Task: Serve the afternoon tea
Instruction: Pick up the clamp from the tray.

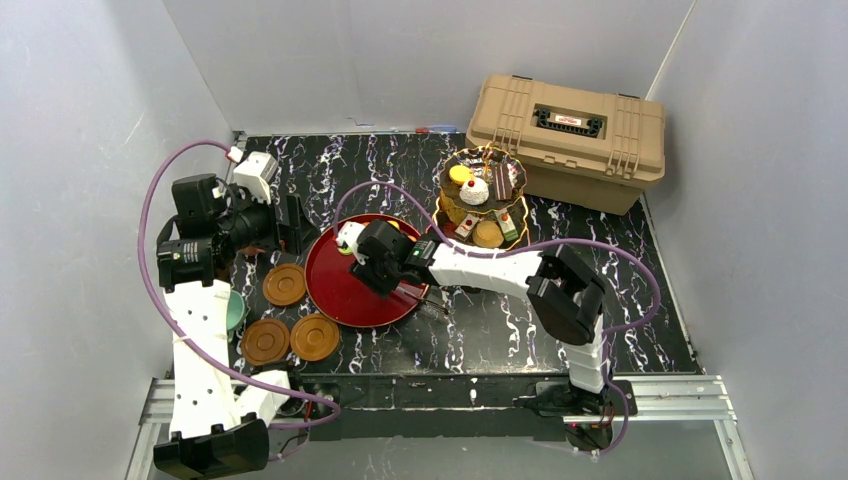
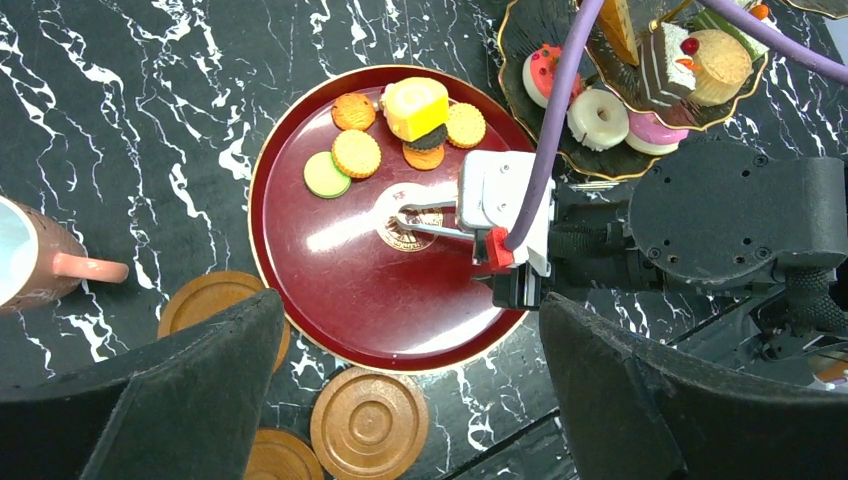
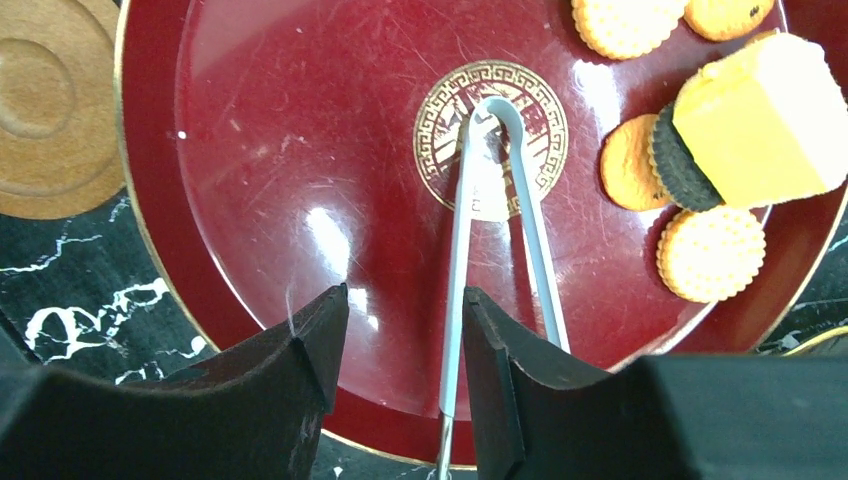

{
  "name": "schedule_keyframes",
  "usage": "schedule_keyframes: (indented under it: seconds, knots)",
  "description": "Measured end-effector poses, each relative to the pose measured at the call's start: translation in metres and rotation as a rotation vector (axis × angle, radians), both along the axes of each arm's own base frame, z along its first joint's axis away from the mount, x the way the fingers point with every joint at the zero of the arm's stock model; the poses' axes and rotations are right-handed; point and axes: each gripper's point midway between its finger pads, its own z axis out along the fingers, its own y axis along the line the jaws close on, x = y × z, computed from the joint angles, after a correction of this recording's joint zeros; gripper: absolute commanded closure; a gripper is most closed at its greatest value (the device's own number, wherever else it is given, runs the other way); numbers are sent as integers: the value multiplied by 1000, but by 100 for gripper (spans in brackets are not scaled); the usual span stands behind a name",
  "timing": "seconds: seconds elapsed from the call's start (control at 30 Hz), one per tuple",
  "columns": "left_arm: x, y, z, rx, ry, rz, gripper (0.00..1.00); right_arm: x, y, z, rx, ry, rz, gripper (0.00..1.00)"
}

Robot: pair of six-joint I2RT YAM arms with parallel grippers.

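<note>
The red tray [image 1: 345, 295] holds several round cookies [image 3: 712, 252] and a yellow cake [image 3: 765, 110] resting on a dark cookie. The metal tongs [image 3: 458, 250] lie on its middle. My right gripper [image 3: 405, 350] hovers low over the tongs' handle end, open; one tong arm runs between the jaws beside the right finger [image 3: 500, 380]. The dark three-tier stand [image 1: 442, 212] carries pastries such as a cupcake [image 2: 722, 60]. My left gripper [image 2: 400, 400] is wide open and empty, high above the tray's left rim. Brown saucers [image 2: 368, 425] lie beside the tray. A pinkish cup [image 2: 40, 265] stands at the left.
The tan plastic case [image 1: 565, 130] sits at the back right behind the stand. A teal cup [image 1: 236, 310] peeks out from behind the left arm. The right arm [image 1: 480, 268] stretches across the black marble table [image 1: 620, 300]. Purple cables loop over both arms.
</note>
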Motion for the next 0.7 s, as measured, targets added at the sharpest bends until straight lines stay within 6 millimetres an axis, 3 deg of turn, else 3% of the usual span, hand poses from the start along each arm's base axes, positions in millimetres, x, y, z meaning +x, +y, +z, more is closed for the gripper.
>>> schedule_keyframes:
  seconds: [0.17,0.37,0.5,0.57,0.7]
  knots:
    - [-1,0,-1,-2,8,2,2,3,-5,-5,-30,-14,-7,51]
    - [-2,0,4,1,-3,4,2,3,-9,-28,-83,-2,-4,58]
    - [-4,0,7,4,-8,7,2,4,-12,-41,-115,3,-6,89]
    - [-5,0,10,4,-12,9,2,5,-13,-45,-127,2,-9,99]
    - [-6,0,18,4,-31,12,2,9,-9,-35,-115,-10,-22,99]
